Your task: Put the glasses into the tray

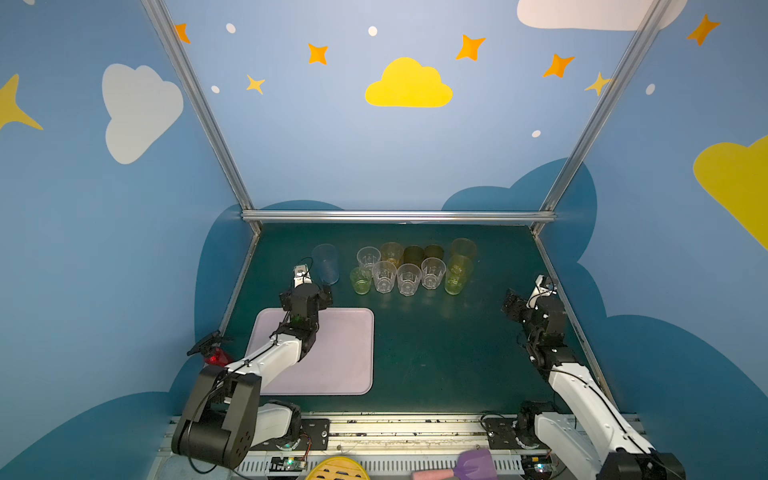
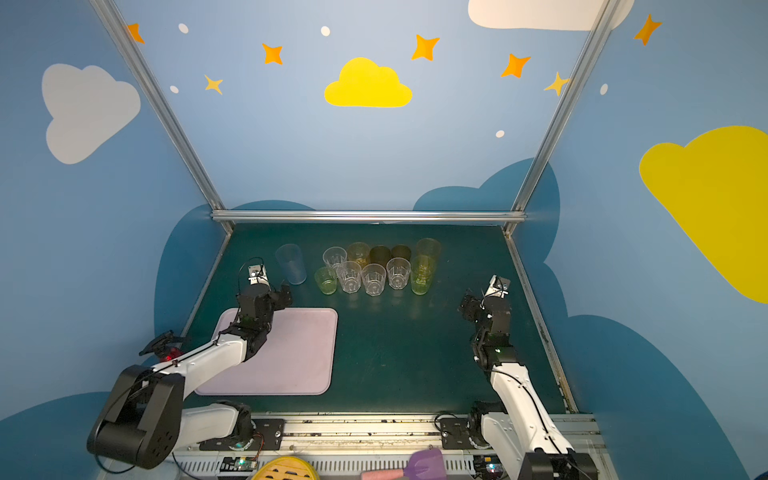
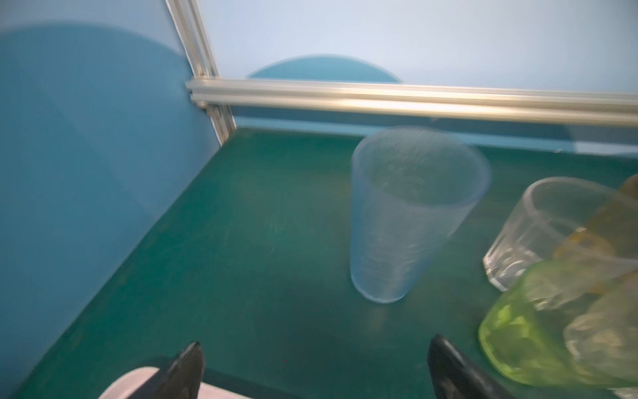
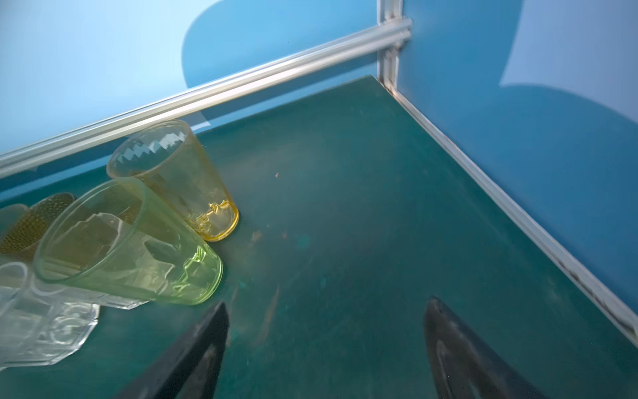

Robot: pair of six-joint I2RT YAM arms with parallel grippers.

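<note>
The glasses (image 1: 409, 270) stand close together on the green table (image 1: 436, 357), just past the far right corner of the tray (image 1: 345, 357). The tall blue glass (image 3: 411, 214) stands a bit apart from them, past the tray's far edge. The left gripper (image 3: 316, 349) is at the tray's far edge, jaws wide, holding nothing. The right gripper (image 4: 326, 305) is well off to the tray's right, also wide and holding nothing.

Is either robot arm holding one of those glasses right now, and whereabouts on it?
Nothing is held. The left tool stands open, short of the tall pale blue tumbler; the right tool is open and empty.
</note>
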